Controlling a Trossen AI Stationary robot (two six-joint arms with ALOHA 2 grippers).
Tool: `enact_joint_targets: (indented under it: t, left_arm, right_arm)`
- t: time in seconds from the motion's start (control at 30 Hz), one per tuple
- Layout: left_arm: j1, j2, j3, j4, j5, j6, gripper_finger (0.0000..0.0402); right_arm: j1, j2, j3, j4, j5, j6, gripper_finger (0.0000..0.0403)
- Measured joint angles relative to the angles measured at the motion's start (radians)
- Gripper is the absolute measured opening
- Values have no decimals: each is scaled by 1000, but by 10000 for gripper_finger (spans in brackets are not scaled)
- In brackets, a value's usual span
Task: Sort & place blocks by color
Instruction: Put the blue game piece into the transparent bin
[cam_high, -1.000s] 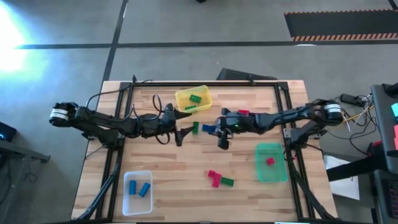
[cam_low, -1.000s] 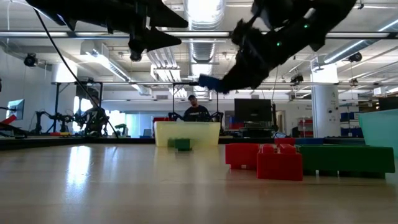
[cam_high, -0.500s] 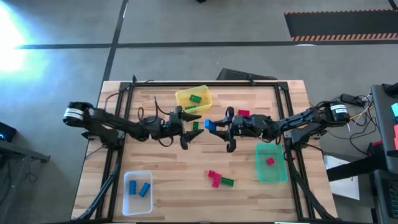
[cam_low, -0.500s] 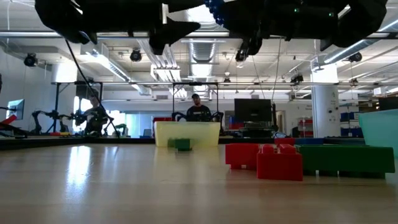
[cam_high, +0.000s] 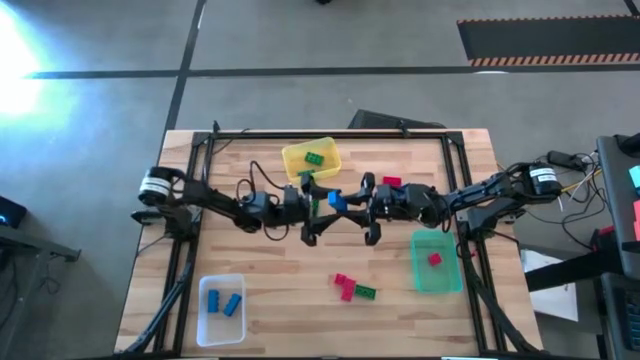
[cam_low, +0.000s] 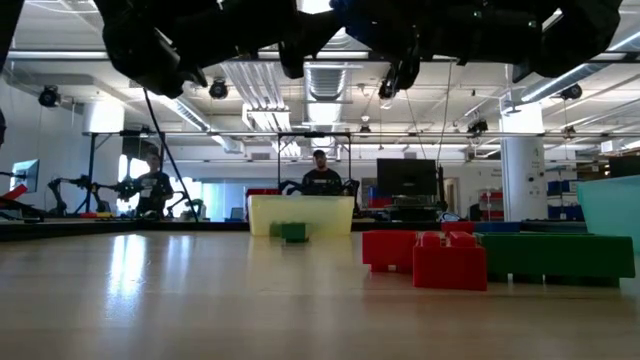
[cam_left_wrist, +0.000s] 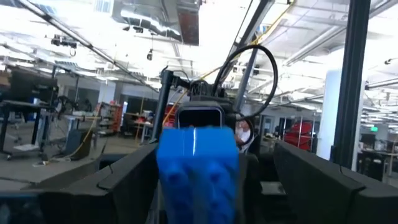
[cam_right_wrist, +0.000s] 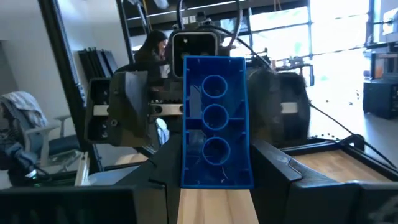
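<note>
A blue block (cam_high: 335, 199) hangs in the air over the table's middle, with my right gripper (cam_high: 345, 203) shut on it. In the right wrist view its hollow underside (cam_right_wrist: 214, 124) faces back at me. My left gripper (cam_high: 322, 206) faces it from the table's left and is open. In the left wrist view the block's studded face (cam_left_wrist: 198, 171) sits between the left fingers (cam_left_wrist: 127, 180), with a gap on each side. More blocks lie on the table: red and green ones (cam_high: 350, 288) toward the near edge, a green one (cam_high: 313, 203) under the grippers and a red one (cam_high: 391, 182). My right gripper pinches the blue block between its two fingers (cam_right_wrist: 273, 168), on the two long sides near its lower end (cam_right_wrist: 214, 177). The fingers come about level from the table's right. The block stands up past the fingertips, clear of the table, with its studs toward the left arm.
A yellow bin (cam_high: 311, 159) with a green block in it stands at the far middle. A clear bin (cam_high: 222, 305) holding two blue blocks stands near left. A translucent green bin (cam_high: 436, 262) with a red block stands at the right. In the low view a person sits beyond the table (cam_low: 322, 180).
My right gripper has tipped up from pointing downward to about level, raising the blue block, then kept still. My left gripper has moved toward the table's right and tipped up, staying open, so its fingers now stand on either side of the block.
</note>
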Motion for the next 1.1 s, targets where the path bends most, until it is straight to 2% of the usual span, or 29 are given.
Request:
enact_joint_targets:
  t: [0.1,0.2,0.3,0.43,0.47,0.6,0.73,0.87,1.0,1.1]
  left_arm:
    - [0,17,26,-2,0,40,289]
    - [-2,13,31,-11,-1,38,268]
    - [-2,8,28,-12,-3,35,220]
    - [-2,0,25,-31,-18,9,124]
    - [-2,-5,25,-45,-21,1,115]
    - [-1,-17,25,-99,-22,-24,118]
    - [-9,-34,22,-149,-23,-49,118]
    - [-26,-115,28,-328,-49,-85,118]
    - [-59,-248,31,-705,-120,-211,118]
    - [-109,-364,31,-987,-174,-373,118]
  right_arm:
    - [0,0,0,-5,-1,-2,123]
    - [0,0,-3,-7,-3,-13,123]
    - [0,0,-5,-7,-4,-30,123]
    - [1,0,-6,-8,-7,-38,123]
    - [1,0,-7,-8,-7,-37,123]
    - [1,0,-8,-27,-2,-37,136]
    - [0,-1,-8,-57,-2,-53,203]
    - [0,-28,-8,-81,2,-34,266]
    - [-2,-99,-7,-201,11,-23,306]
    - [-3,-167,-5,-301,50,-22,319]
